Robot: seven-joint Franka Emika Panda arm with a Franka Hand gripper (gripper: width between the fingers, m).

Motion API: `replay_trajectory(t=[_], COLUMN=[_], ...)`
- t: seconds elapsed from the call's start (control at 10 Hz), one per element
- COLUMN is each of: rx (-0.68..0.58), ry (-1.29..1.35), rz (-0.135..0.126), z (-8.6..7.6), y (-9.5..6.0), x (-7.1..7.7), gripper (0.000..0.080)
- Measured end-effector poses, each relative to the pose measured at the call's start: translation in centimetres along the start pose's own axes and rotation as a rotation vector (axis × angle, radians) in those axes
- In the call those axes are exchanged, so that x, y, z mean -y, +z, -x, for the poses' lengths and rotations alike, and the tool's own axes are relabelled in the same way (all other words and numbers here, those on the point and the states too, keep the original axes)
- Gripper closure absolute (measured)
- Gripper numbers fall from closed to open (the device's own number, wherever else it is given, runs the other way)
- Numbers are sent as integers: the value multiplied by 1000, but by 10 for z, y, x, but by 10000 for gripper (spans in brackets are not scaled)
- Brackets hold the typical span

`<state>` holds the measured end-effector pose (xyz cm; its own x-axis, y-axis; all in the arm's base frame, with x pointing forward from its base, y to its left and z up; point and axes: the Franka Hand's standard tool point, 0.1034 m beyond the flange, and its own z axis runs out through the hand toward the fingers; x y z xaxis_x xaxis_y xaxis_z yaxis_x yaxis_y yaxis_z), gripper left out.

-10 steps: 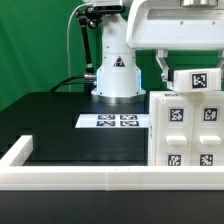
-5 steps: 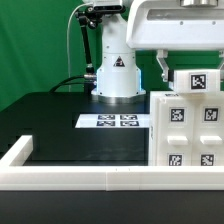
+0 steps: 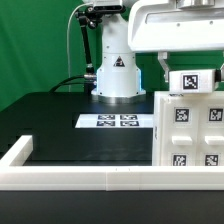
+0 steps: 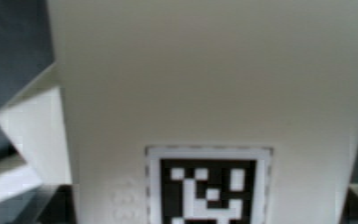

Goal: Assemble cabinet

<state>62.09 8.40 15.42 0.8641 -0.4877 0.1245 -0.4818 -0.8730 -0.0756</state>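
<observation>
Scene: black table (image 3: 70, 125) with a white rail (image 3: 80, 178) along its near edge; marker board (image 3: 115, 121) flat near the table's middle, in front of the arm's base (image 3: 117, 75).
Cabinet: big white box (image 3: 190, 130) standing upright at the table's near corner on the exterior view's right, against the rail; four tags show on its front face.
Block: small white block (image 3: 196, 82) with one tag, sitting at the top edge of the box. Whether it rests fully on the box or hangs just above it, I cannot tell.
Gripper: gripper (image 3: 190, 68) directly over the block, one dark finger (image 3: 164, 68) down beside its flank. Fingers stand wide, spanning the block; the wrist view is filled by the block's white face (image 4: 202, 90) and tag (image 4: 208, 205), which sits between the fingers. Held, as far as I can judge; contact at the pads is not visible.
Step in hand: judged to be fitting the block onto the top of the box.
Next move calls for: squaring the block's edges with the box's top edges, then seating it straight down; release only once it sits flush.
Risk: a tilted block may jam, or push the box along the rail.
</observation>
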Motion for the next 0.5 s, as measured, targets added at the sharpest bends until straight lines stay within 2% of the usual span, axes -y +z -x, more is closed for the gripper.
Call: replay_trajectory(t=[0.5], rx=[28], ry=[440], rz=[-12], z=[5], y=[6], x=[0], gripper=[231])
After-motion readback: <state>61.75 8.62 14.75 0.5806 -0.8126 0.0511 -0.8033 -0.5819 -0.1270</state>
